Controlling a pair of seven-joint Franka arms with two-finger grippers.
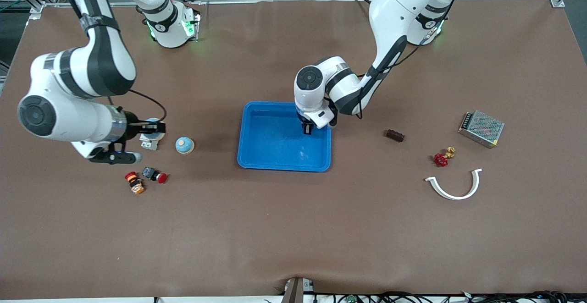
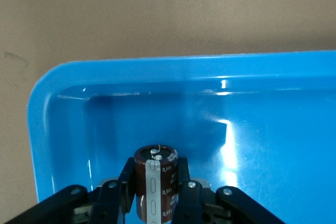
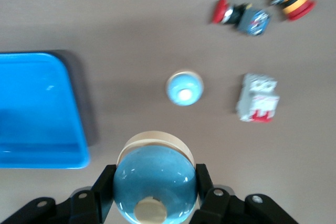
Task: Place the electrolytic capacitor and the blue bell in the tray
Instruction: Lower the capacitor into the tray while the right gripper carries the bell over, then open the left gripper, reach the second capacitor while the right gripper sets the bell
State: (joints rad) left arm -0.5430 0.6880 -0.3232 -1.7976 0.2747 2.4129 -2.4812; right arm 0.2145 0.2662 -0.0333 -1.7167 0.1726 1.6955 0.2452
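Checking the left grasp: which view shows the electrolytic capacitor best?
Left wrist view: the electrolytic capacitor fills the foreground, clamped in the left gripper over the tray. Front view shows only the left gripper over the tray, capacitor hidden. Right wrist view doesn't show it.

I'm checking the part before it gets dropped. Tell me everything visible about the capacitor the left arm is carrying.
The capacitor is a short, dark brown cylinder with a pale grey stripe down its side and faint printing. Its flat top shows two small metal terminals. It stands upright, clamped between the black fingers of the left end effector, which is shut on it. It hangs over the blue tray, near a rounded corner on the side toward the robots' bases. Whether its base touches the tray floor is hidden.
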